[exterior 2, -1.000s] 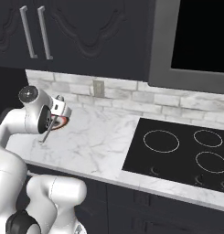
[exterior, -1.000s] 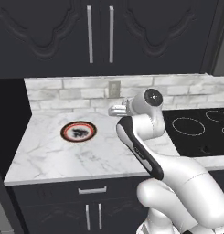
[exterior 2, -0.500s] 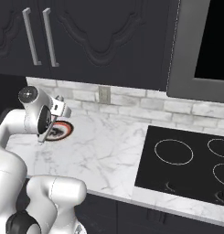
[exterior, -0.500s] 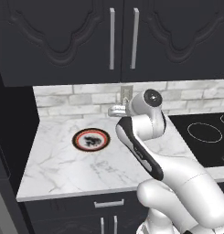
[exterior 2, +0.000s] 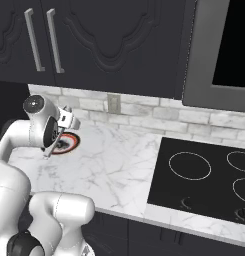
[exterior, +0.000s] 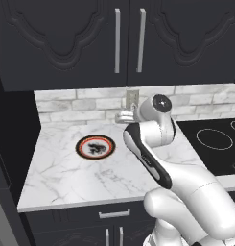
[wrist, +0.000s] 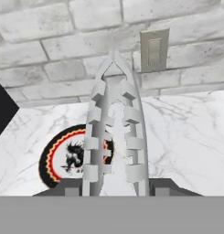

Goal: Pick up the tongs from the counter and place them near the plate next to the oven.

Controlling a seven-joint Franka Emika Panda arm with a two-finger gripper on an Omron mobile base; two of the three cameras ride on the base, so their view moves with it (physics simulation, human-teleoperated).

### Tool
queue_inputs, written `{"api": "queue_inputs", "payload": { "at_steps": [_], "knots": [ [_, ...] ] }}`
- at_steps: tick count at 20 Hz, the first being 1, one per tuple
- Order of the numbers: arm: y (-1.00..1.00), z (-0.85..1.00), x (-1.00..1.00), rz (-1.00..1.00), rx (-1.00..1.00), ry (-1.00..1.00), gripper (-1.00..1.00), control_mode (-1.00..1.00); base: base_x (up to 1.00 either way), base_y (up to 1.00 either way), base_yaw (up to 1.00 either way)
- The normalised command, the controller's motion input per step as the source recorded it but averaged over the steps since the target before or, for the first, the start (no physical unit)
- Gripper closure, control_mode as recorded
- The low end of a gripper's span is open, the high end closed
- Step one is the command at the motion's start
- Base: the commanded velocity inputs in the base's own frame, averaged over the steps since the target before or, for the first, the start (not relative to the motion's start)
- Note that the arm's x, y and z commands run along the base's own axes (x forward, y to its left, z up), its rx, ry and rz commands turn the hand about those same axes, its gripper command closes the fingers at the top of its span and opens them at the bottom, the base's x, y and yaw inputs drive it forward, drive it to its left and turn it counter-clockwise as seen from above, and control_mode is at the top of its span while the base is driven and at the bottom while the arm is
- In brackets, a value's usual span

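Carrying the tongs [wrist: 114,132] clamped lengthwise in the jaws, I'd lower them flat onto bare counter [exterior: 138,175] just beside the plate [exterior: 95,146], off its rim, toward the cooktop [exterior 2: 204,175].

Even flat rendered light, sharp focus, faint shadows

Marble counter [exterior: 66,178] — plate [exterior: 95,146], cooktop [exterior 2: 204,180]

Part of the plate [wrist: 72,157] behind the tongs [wrist: 114,132]; gripper [wrist: 114,185] fingertips under the bottom edge.
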Motion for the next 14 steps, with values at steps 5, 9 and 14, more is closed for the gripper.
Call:
{"api": "queue_inputs", "payload": {
  "at_steps": [5,9,14],
  "knots": [
    [-0.20,-0.46,0.28,0.00,0.00,0.11,1.00,-1.00,0.00,0.00,0.00],
    [-0.17,-0.45,0.41,0.00,0.00,0.10,1.00,-1.00,0.00,0.00,0.00],
    [-0.12,-0.43,0.49,0.00,0.00,0.06,1.00,-1.00,0.00,0.00,0.00]
  ]
}}
